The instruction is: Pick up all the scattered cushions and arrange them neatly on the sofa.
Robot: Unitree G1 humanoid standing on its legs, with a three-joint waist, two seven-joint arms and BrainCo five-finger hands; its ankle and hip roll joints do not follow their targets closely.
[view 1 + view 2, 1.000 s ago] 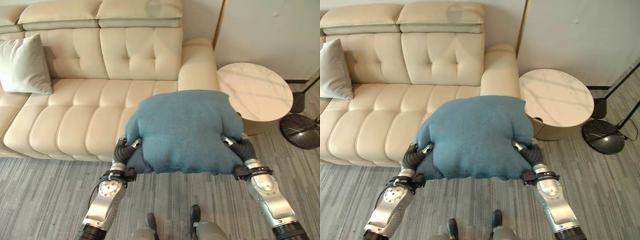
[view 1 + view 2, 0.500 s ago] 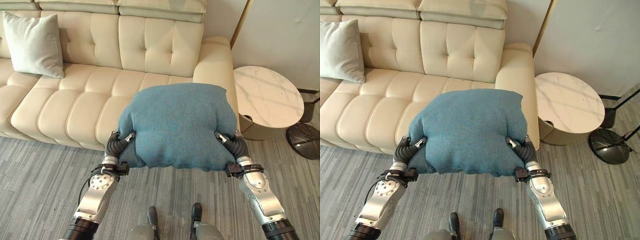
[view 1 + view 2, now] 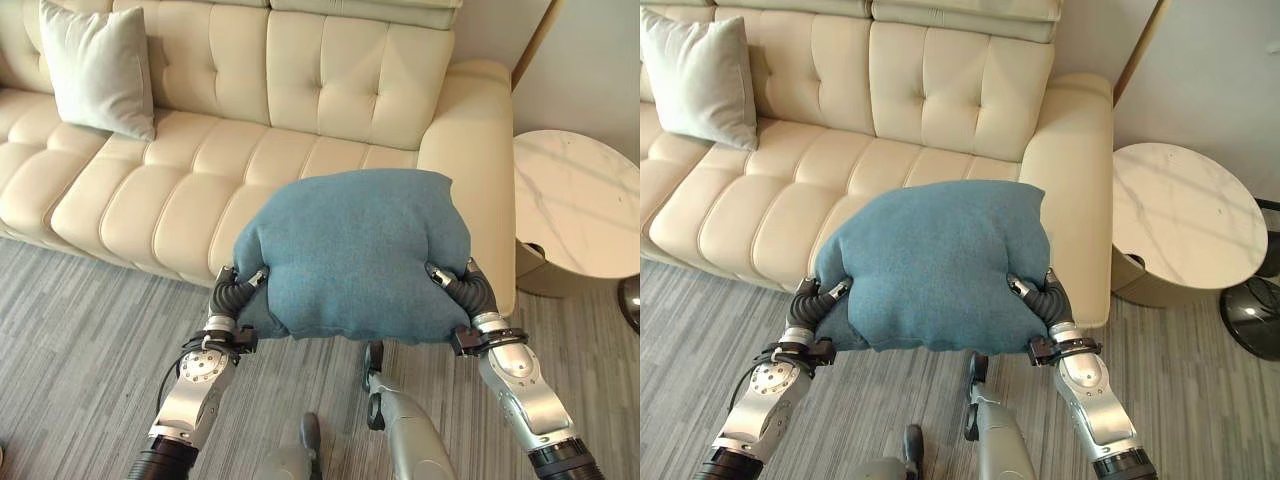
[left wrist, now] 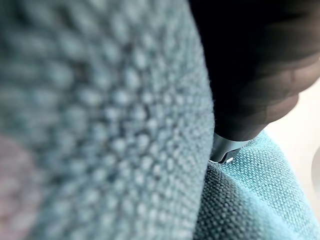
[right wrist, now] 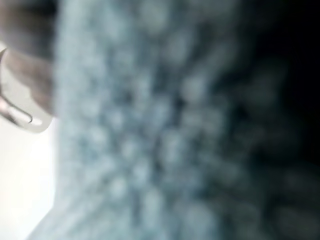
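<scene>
A: Where was the blue cushion (image 3: 355, 255)?

B: We carried it between both hands, off the floor, in front of the cream sofa (image 3: 240, 160), near the sofa's armrest (image 3: 480, 150).

A: How did our hands sit on it?

B: Our left hand (image 3: 243, 285) pressed into one side of the cushion and our right hand (image 3: 452, 283) into the opposite side. The fabric bulged over both, but the fingers stayed in sight, their silver tips pressing into the cushion.

A: Anything else on the sofa?

B: A pale grey cushion (image 3: 98, 65) leaned against the sofa's backrest, well apart from the blue one. A round marble side table (image 3: 1185, 215) stood just beside the sofa's armrest, on the grey striped floor (image 3: 70, 340).
</scene>
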